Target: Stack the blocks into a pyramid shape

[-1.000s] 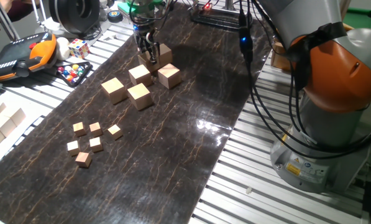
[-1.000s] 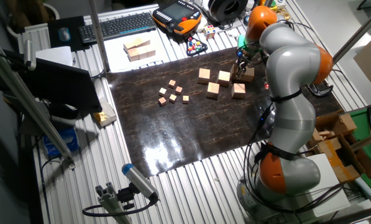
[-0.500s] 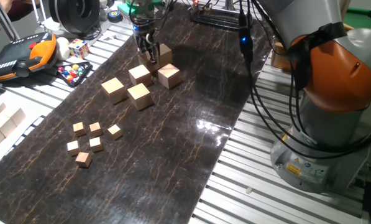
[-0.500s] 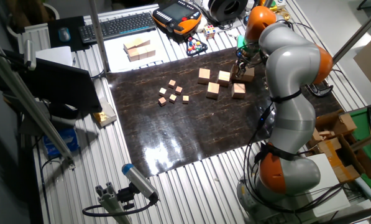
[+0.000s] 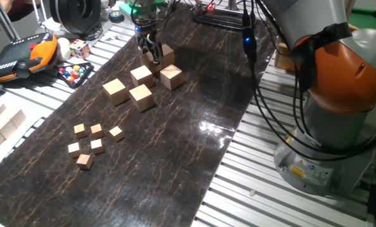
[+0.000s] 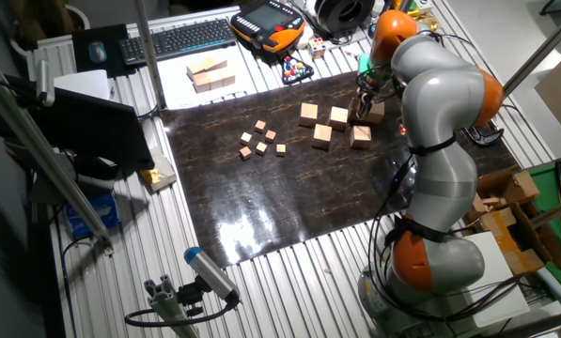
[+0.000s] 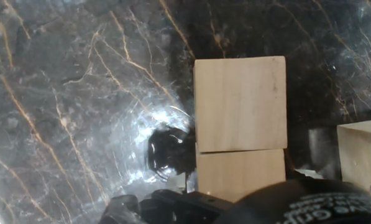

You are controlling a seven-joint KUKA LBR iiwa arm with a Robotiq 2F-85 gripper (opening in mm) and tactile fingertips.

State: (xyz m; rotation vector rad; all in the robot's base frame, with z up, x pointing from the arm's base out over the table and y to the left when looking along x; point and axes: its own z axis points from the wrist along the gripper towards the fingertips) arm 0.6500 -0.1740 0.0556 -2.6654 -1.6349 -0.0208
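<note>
Four light-tan blocks stand apart on the dark mat: one at the left (image 5: 114, 90), one in the middle (image 5: 142, 75), one in front (image 5: 141, 96), one at the right (image 5: 170, 76). Two more sit side by side at the far end. My gripper (image 5: 151, 55) stands upright over the nearer of these (image 5: 150, 62), with fingers on either side of it. The other block (image 5: 166, 53) touches it. In the hand view the far block (image 7: 240, 102) lies flush against the nearer one (image 7: 240, 174). The group also shows in the other fixed view (image 6: 338, 118).
Several much smaller wooden cubes (image 5: 90, 144) lie on the near left part of the mat. A multicoloured puzzle cube (image 5: 79, 48), a tray of coloured balls (image 5: 74, 72) and an orange pendant (image 5: 24, 55) lie left of the mat. The arm's base (image 5: 339, 113) stands at the right.
</note>
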